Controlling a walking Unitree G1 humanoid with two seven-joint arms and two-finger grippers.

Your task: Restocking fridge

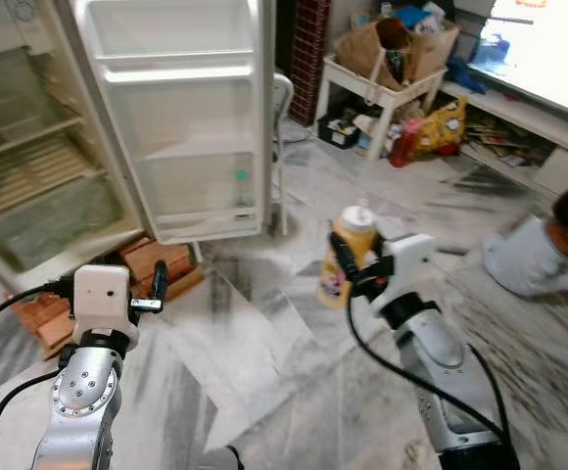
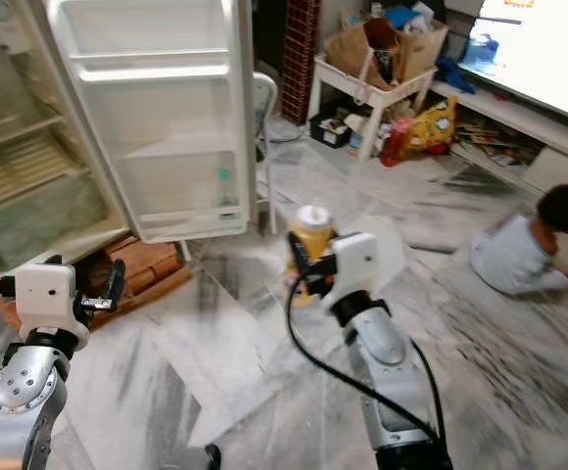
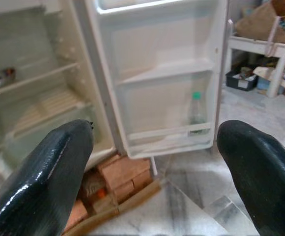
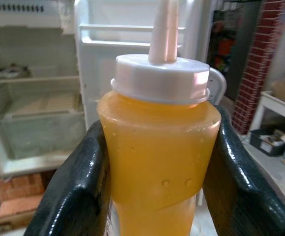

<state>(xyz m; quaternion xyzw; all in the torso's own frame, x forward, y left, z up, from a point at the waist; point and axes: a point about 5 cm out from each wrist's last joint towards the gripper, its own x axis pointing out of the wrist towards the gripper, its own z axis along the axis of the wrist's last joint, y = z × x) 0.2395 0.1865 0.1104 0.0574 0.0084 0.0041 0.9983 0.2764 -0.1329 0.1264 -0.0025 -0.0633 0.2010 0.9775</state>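
My right gripper [image 1: 348,262] clamps a yellow squeeze bottle with a white nozzle cap [image 1: 352,250], held upright over the marble floor. My left gripper [image 3: 155,162] is spread and empty. The white fridge [image 1: 181,117] stands open, far left, so shelving remains.

silver arms [image 1: 78,392], black cables, white wrists

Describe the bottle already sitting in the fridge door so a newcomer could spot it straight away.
Start at the open fridge door, swung wide toward the room. On its lowest shelf stands a small clear bottle with a green cap, upright behind the rail. It is the door's one item, unlike the yellow squeeze bottle gripped by the right gripper.
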